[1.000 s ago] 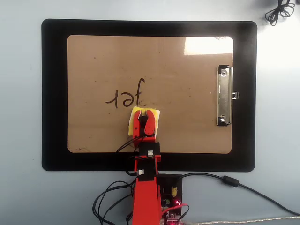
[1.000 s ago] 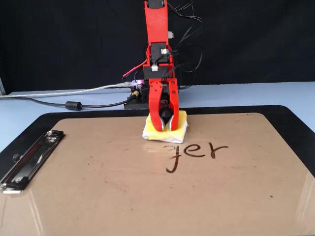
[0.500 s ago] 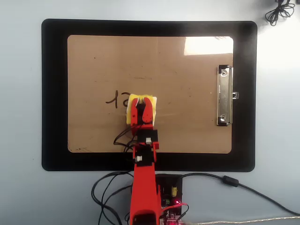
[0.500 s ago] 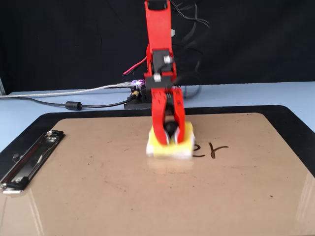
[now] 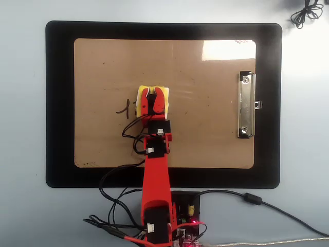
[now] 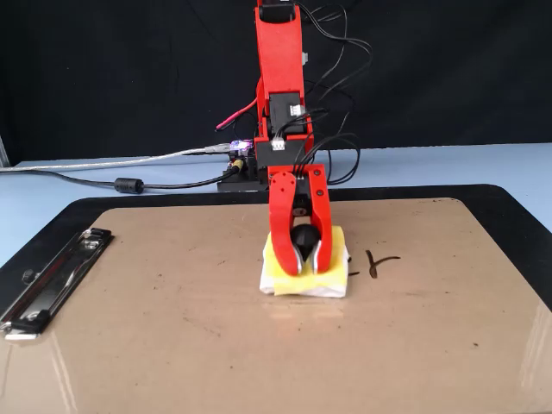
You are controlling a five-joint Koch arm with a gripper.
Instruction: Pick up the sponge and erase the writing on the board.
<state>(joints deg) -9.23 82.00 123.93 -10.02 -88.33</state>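
Observation:
The yellow sponge (image 5: 150,89) (image 6: 280,263) with its white underlayer lies flat on the tan board (image 5: 205,134) (image 6: 172,328), pressed down by my red gripper (image 5: 152,94) (image 6: 305,264), whose fingers are shut on the black dot at the sponge's centre. Of the writing (image 5: 123,108) (image 6: 380,262), only the "r" and a small bit of the "e" show beside the sponge, to its left in the overhead view and to its right in the fixed view; anything under the sponge is hidden. The board's silver clip (image 5: 246,105) (image 6: 53,279) sits on one short edge, far from the gripper.
A black mat (image 5: 59,103) (image 6: 517,216) frames the board on a light blue table. The arm's base electronics and cables (image 5: 185,216) (image 6: 237,164) sit behind the board's long edge. A coiled black cable (image 5: 307,11) lies at the table's far corner.
The gripper has slid the sponge across the board over the writing. The "j" is gone, leaving the "r" and a bit of the "e" where "jer" stood a second ago.

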